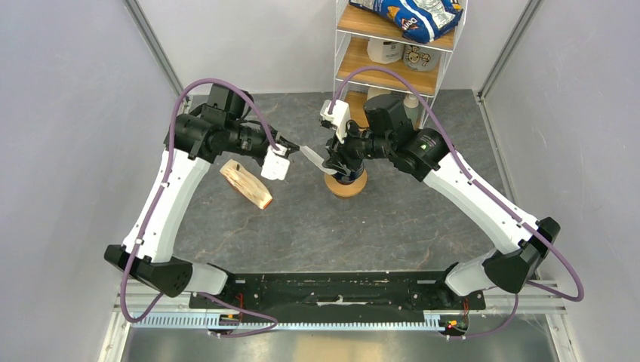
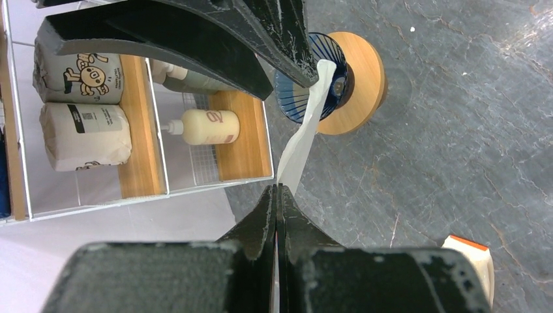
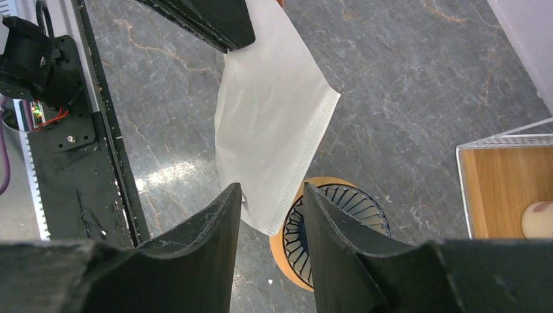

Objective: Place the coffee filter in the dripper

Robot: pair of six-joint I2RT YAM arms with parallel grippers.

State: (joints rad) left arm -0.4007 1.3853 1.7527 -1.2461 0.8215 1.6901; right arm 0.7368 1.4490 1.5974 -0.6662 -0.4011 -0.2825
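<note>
Nearest the bases, the paper stack (image 1: 247, 183) is lying on the table (image 1: 392, 226), apart from both arms. The left gripper (image 2: 278, 189) is pinching one corner of the coffee filter (image 3: 274, 124), with its jaws pressed together on the paper. The filter is hanging in the air, flat (not opened into a cone), and reaching across to the right gripper (image 3: 272, 189). That gripper's jaws are standing apart, with the filter's lower edge lying in the gap, unclamped. Just beyond and below, the dripper (image 3: 339, 208) is sitting mouth-up on the wooden ring (image 2: 362, 78), ribs bare. The shelf (image 1: 392, 53) is standing behind.

Judgement: the filter is being carried over the dripper and is not yet seated. The next move is probably calling for opening the paper, then lowering its point into the cone.
</note>
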